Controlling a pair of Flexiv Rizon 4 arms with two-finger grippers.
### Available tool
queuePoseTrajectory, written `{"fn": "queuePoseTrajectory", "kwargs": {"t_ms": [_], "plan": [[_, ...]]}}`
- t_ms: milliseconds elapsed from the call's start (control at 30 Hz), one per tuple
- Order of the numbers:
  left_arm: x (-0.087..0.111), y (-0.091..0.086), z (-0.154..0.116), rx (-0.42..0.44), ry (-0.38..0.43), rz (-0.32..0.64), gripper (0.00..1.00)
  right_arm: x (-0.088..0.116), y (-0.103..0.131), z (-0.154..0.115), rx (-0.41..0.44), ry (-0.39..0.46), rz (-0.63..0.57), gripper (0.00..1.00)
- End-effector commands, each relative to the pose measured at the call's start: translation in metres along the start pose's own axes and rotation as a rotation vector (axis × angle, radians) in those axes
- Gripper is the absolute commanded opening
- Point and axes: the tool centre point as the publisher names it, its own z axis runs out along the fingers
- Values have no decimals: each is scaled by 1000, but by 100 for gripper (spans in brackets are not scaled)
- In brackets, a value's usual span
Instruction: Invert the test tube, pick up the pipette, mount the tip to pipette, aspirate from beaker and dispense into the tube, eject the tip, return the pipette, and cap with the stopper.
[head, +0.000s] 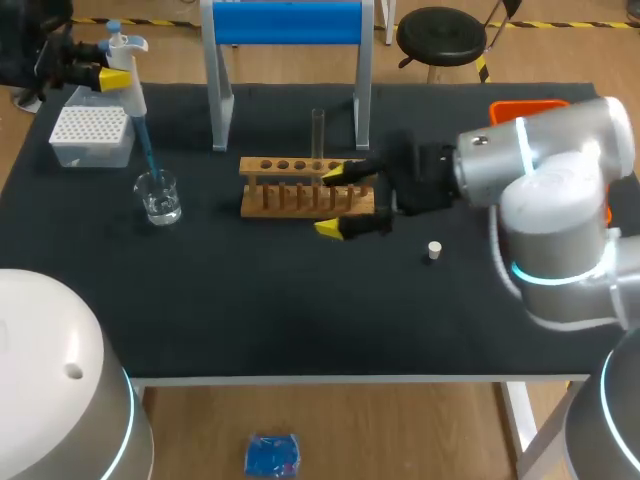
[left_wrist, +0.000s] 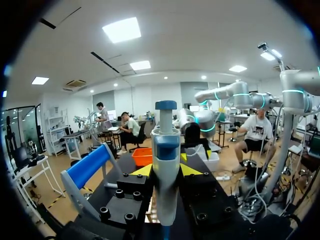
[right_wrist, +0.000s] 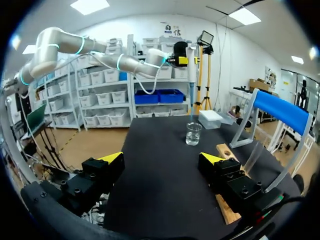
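The pipette (head: 133, 95) is clamped in the left gripper (left_wrist: 166, 171), beaker (head: 159, 197) below; the right gripper (right_wrist: 161, 157) is spread wide, tube rack (right_wrist: 223, 149) beside it.

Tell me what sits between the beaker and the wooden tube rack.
Nothing: in the head view only bare black tabletop lies between the beaker and the rack.

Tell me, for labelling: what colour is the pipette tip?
Blue; the pipette tip shows best in the head view.
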Motion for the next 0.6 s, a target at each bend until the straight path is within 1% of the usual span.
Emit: {"fn": "queuePoseTrajectory", "kwargs": {"t_ms": [33,133,167,233,300,600], "plan": [[0,0,0,0,0,1,0,1,5,60,72,-93,7,100],[0,0,0,0,0,1,0,3,4,86,87,-98,0,100],[0,0,0,0,0,1,0,3,2,94,83,-83,15,100],[0,0,0,0,0,1,0,3,-1,107,94,-77,-5,100],[0,0,0,0,0,1,0,1,-4,118,92,-73,-1,100],[0,0,0,0,0,1,0,-10,-12,149,84,-102,28,100]]}}
